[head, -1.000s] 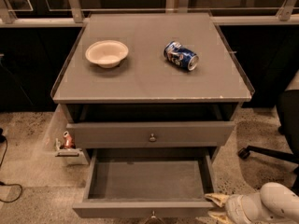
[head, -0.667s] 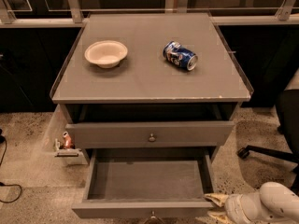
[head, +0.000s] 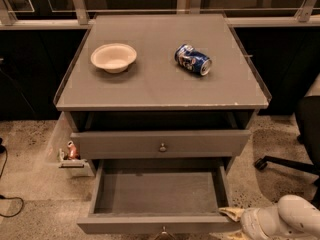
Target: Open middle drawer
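Note:
The middle drawer point(head: 155, 191) is pulled far out of the grey cabinet and its grey inside is bare. Its front panel point(head: 150, 225) lies at the bottom edge of the view, with the small knob point(head: 163, 230) just showing. The uppermost drawer front point(head: 120, 145) with its round knob point(head: 162, 147) sits above it, slightly out. The lowest front is hidden. My gripper point(head: 232, 215) is at the bottom right, touching or right beside the open drawer's front right corner, on the end of my white arm point(head: 280, 219).
On the cabinet top point(head: 150, 89) stand a cream bowl point(head: 113, 57) and a blue can point(head: 192, 59) lying on its side. A small tray with a red item point(head: 71, 154) is on the floor at the left. An office chair base point(head: 285, 164) stands at the right.

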